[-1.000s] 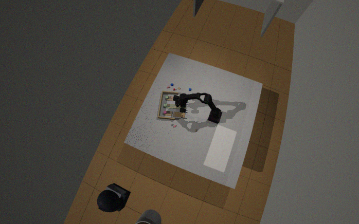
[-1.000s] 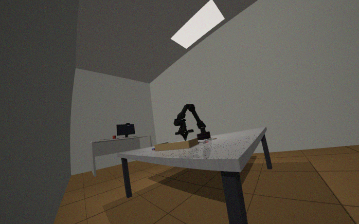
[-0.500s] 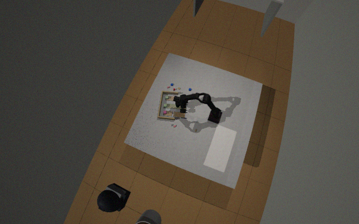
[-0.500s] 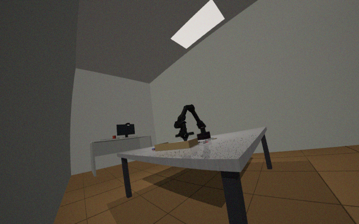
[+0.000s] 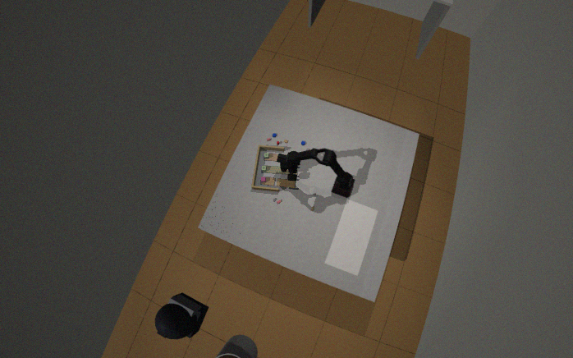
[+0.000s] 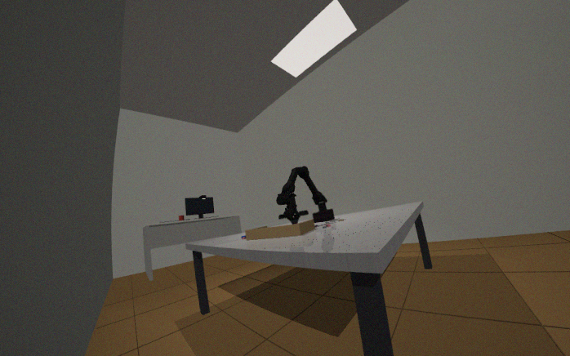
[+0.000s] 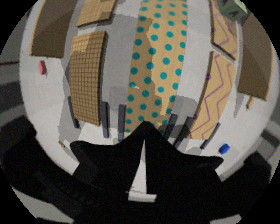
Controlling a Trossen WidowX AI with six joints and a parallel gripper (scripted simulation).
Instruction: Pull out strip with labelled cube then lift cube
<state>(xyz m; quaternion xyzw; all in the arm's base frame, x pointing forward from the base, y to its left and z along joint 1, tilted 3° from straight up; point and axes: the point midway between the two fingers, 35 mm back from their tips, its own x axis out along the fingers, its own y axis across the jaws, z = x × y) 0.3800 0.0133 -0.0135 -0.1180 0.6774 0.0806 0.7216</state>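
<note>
In the wrist view three strips lie side by side in a shallow wooden tray (image 5: pixel 255 171) (image 6: pixel 278 230). The middle strip (image 7: pixel 157 43), tan with teal dots, is in one piece and carries a green labelled cube (image 5: pixel 263 167) at its far end. The left grid-patterned strip (image 7: pixel 87 76) is split in two and carries a pink cube (image 5: pixel 263 179). The right zigzag strip (image 7: pixel 213 99) also looks split and carries a pale green cube (image 7: pixel 232 4) (image 5: pixel 266 155). My gripper (image 7: pixel 145 124) (image 5: pixel 286 169) (image 6: pixel 290 217) is shut, fingertips down at the near end of the dotted strip; I cannot tell whether they touch it.
Small blue balls (image 5: pixel 274 134) (image 5: pixel 303 142) and several tiny red and orange bits lie on the grey table (image 5: pixel 369 133) (image 6: pixel 367 238) around the tray. A blue bit (image 7: pixel 224 148) and a red bit (image 7: pixel 42 66) show beside the strips. The arm's base (image 5: pixel 341 184) stands right of the tray.
</note>
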